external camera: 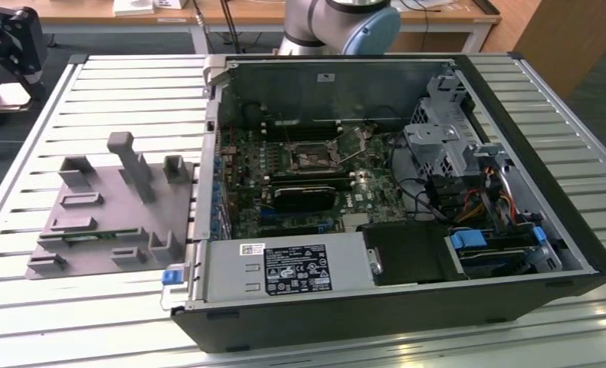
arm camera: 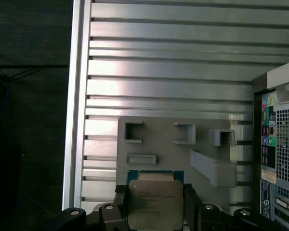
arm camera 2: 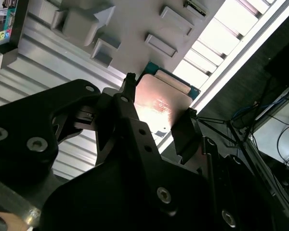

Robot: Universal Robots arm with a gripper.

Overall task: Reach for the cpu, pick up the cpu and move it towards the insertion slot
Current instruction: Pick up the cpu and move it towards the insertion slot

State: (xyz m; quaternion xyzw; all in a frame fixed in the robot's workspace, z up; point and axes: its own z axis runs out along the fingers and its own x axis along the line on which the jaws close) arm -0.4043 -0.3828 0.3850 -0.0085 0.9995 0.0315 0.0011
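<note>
The cpu [arm camera: 154, 199], a flat square chip with a pale metal top and a thin green rim, sits between my two black fingers in both wrist views. My gripper [arm camera: 154, 211] is shut on its opposite edges and holds it above the grey fixture plate [arm camera: 164, 144]. In the second wrist view the cpu [arm camera 2: 160, 102] catches a pinkish glare between the fingers of the gripper [arm camera 2: 159, 114]. In the exterior view my gripper [external camera: 11, 73] hangs over the table's left side. The insertion slot [external camera: 311, 157] lies inside the open computer case, far from the gripper.
The grey fixture plate [external camera: 109, 207] with raised blocks lies on the slatted aluminium table [external camera: 129, 84]. The open computer case [external camera: 405, 192] takes up the exterior view's right, with a black card [external camera: 305, 195], drive cage [external camera: 440, 146] and cables inside. The arm's base [external camera: 339, 23] stands behind the case.
</note>
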